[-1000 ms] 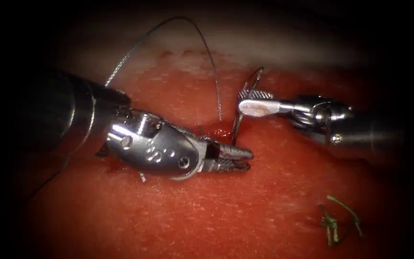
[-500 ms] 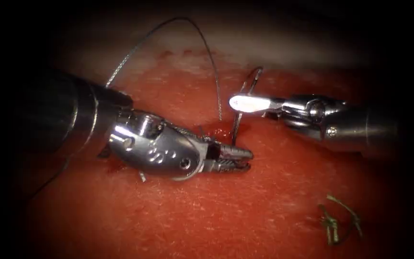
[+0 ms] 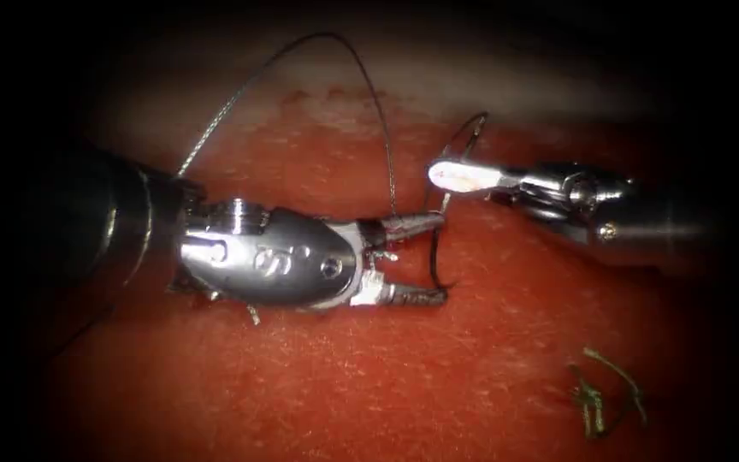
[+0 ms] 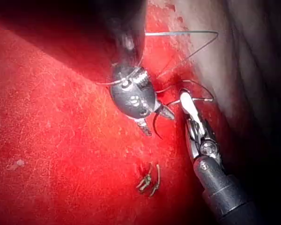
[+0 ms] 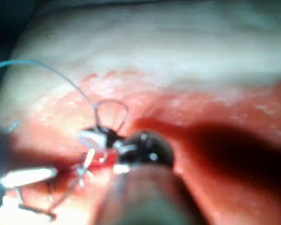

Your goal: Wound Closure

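Endoscope view: needle (image 3: 434,257) free of tissue (image 3: 369,376).
Right tool (image 3: 448,175) clamped its stiff, slippery upper curve; left tool (image 3: 434,258) gaped around its tip.

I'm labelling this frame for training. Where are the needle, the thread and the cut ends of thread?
needle (image 3: 432,257): endoscope view, lower curve.
thread (image 3: 368,81): endoscope view, arch of the loop.
cut ends of thread (image 3: 596,398): endoscope view, middle of the clump.

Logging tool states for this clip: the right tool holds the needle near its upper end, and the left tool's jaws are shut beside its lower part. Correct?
Not quite. In the endoscope view the left tool has its jaws open, one on each side of the lower part of the needle. The rest stands: the right tool holds the needle near its upper end.
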`<action>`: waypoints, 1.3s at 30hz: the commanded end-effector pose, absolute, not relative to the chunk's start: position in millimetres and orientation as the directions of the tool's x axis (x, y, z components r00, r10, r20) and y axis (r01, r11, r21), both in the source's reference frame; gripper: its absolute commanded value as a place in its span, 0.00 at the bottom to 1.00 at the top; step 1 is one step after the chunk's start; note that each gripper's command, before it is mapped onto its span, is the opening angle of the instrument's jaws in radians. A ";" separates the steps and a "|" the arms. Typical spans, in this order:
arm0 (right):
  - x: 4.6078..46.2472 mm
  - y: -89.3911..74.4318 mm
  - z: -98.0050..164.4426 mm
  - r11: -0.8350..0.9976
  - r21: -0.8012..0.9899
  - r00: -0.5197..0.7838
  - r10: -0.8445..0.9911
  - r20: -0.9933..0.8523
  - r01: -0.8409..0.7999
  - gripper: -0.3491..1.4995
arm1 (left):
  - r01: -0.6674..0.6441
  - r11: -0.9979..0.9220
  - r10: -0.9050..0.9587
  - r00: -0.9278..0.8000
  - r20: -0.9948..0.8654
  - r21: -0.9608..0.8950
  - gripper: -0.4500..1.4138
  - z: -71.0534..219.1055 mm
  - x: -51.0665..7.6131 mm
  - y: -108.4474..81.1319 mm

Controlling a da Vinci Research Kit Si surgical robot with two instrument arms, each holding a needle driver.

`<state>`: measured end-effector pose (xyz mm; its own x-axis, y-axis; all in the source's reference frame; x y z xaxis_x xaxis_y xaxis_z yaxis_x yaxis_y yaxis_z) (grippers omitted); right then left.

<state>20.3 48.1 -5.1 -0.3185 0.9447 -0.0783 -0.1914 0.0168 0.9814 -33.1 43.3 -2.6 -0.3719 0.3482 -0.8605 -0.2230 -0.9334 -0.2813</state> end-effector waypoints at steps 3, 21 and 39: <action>20.2 48.3 -4.2 0.055 0.979 -0.325 0.938 -0.118 -0.197 0.00 | -0.125 -0.913 0.408 -0.346 -0.845 -0.389 0.66 -2.8 -33.6 42.0; 19.3 50.1 -5.0 0.573 0.770 -0.233 0.738 -0.633 -0.279 0.00 | -0.188 -0.815 0.570 -0.427 -0.702 -0.547 0.32 -0.1 -31.7 43.5; 20.1 50.8 -7.8 0.744 0.604 -0.164 0.583 -0.796 -0.287 0.00 | -0.670 -0.587 0.790 -0.596 -0.143 -0.454 0.05 3.6 -32.4 45.3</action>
